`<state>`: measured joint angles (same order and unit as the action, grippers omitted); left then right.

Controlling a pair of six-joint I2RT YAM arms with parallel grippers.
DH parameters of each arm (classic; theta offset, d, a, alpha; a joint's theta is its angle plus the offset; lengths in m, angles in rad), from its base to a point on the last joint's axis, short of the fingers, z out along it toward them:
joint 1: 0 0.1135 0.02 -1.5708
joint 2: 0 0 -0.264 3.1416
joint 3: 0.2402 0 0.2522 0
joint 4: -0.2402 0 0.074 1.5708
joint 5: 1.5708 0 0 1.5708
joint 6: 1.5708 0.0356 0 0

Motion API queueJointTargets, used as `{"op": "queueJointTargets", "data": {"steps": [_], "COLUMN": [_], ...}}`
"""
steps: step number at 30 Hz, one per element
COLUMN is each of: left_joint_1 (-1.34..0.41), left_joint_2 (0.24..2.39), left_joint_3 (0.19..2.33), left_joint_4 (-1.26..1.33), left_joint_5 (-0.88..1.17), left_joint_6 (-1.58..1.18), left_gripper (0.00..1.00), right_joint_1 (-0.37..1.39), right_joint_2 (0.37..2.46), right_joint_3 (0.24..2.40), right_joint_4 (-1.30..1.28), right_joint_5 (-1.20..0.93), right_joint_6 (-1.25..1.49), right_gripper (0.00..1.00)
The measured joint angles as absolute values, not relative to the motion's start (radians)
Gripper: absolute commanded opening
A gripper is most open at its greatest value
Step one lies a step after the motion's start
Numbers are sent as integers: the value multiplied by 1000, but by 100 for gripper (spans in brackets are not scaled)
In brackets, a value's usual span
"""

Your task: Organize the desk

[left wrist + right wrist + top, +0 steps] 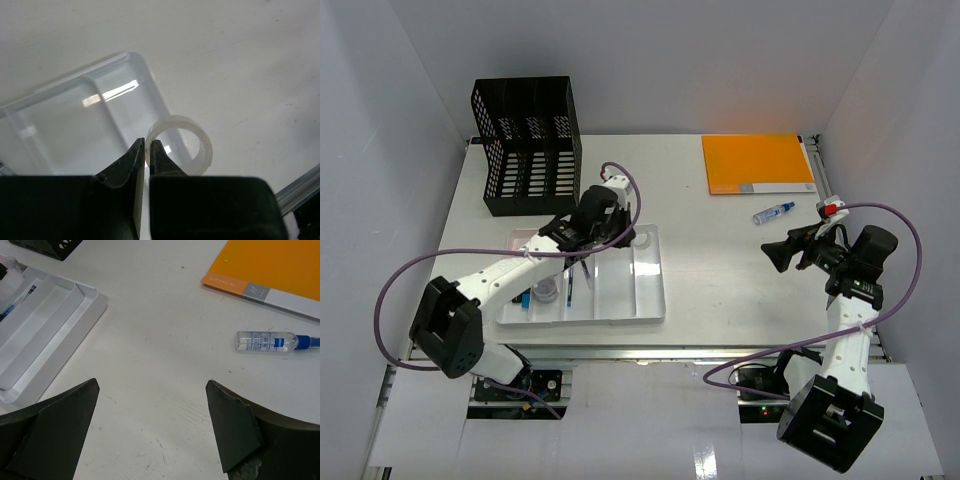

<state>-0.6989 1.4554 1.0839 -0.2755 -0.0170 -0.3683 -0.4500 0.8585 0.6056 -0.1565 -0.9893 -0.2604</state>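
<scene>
Over the tray [645, 278] corner, pinched a white ring [206, 152] with left jaws, held right jaws wide above the counter [720, 275].

You get bright, even overhead light in the top view. The desk [720, 270] runs near blown-out white, with soft, short shadows under both arms. Left wrist view: glare bars on the tray [75, 125] floor and a hot highlight along its rim. Your left gripper [148, 147] is flat black with no detail, and it's close and soft. The ring [180, 142] is slightly blurred at its edges. Right wrist view is sharp mid-frame. The bottle [265, 341] is crisp, but its label is too small to read. The right gripper [151, 385] shows as dark wedges, a bit out of focus.
</scene>
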Motion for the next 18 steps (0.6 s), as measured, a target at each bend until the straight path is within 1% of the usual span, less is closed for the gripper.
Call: {"op": "queueJointTargets", "data": {"steps": [5,11,14,18], "left_joint_1": [-631,-618,-614,-606], "left_joint_2": [1383,1384,1402,1431], "left_joint_3": [993,925,918,918], "left_joint_4": [-329,-346,-349,-346], "left_joint_5": [-16,-16,-17,-19], "left_joint_6": [-311,-259,-241,-222], "left_gripper": [0,0,1,8], "right_joint_1": [-451,-450,-441,-388], "right_joint_2": [872,936,994,1108], "right_joint_3": [605,605,612,650], "right_joint_4": [-157,-161,-174,-208], "right_joint_5": [-989,-975,-960,-885], "right_joint_6": [-276,-294,-300,-297], "right_gripper": [96,99,94,91]}}
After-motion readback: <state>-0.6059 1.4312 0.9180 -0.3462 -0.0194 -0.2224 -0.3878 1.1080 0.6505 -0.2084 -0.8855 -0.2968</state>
